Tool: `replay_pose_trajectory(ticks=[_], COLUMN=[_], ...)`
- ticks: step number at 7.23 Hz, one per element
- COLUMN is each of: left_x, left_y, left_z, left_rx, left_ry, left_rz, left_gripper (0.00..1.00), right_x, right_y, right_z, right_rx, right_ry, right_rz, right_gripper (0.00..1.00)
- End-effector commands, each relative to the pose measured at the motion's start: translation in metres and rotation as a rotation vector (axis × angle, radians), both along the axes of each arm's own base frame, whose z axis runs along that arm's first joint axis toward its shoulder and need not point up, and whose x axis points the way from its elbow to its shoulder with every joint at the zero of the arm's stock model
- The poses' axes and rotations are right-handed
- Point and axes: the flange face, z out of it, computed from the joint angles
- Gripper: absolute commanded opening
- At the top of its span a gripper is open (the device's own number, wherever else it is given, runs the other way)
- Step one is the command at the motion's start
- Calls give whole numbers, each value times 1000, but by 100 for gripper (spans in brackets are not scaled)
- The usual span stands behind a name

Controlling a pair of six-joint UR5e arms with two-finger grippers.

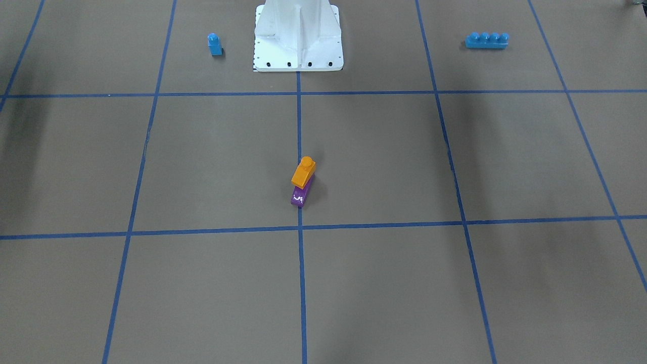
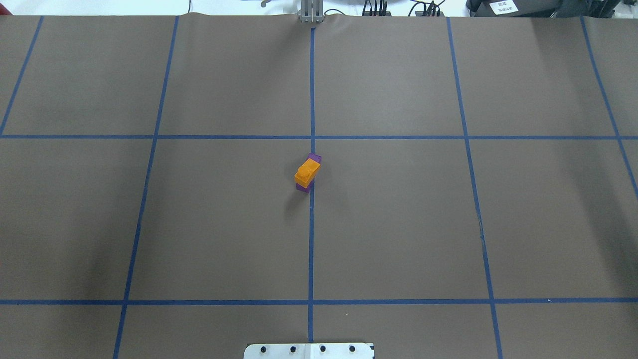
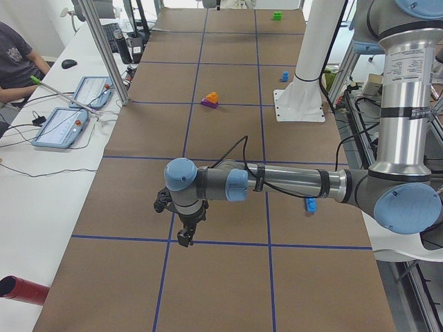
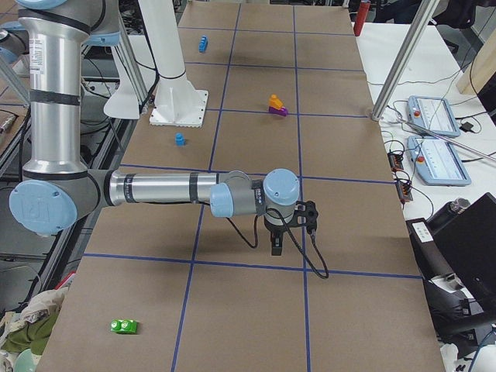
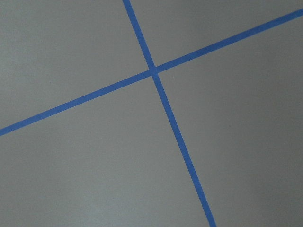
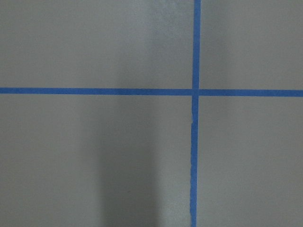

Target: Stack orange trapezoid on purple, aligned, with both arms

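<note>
The orange trapezoid [image 1: 303, 173] sits on top of the purple brick [image 1: 299, 196] near the table's middle, beside the centre tape line. The orange is set back from the purple's front end and slightly skewed. The stack also shows in the overhead view [image 2: 307, 172] and in the two side views [image 3: 212, 98] [image 4: 274, 101]. My left gripper [image 3: 184, 238] hangs above the paper far from the stack, near a tape crossing. My right gripper [image 4: 277, 246] does the same at the other end. I cannot tell whether either is open or shut. The wrist views show only paper and tape.
A small blue single-stud brick [image 1: 215, 44] and a long blue four-stud brick [image 1: 487, 40] lie either side of the white robot base [image 1: 298, 35]. A green brick [image 4: 124, 326] lies near the right end. Tablets [image 3: 66, 128] and a seated person [image 3: 17, 59] are beside the table.
</note>
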Motion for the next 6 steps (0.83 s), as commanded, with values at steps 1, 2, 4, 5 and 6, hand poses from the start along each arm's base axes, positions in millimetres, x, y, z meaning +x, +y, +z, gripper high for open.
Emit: replay_pose_trajectory(ticks=[1, 2, 4, 5, 6], left_x=[0, 0, 0, 0, 0], left_y=[1, 1, 0, 0, 0], left_z=[4, 4, 4, 3, 4], left_rx=[-12, -13, -11, -11, -13], left_ry=[0, 0, -2, 0, 0], left_rz=[-2, -3, -3, -3, -3], left_gripper=[100, 100, 100, 100, 100], right_x=[0, 0, 2, 2, 2], right_y=[-1, -1, -1, -2, -3], right_z=[0, 0, 1, 0, -1], right_rx=[-5, -4, -2, 1, 3], right_ry=[-3, -3, 6, 15, 18], right_rz=[6, 5, 6, 8, 8], right_gripper=[100, 100, 100, 100, 100])
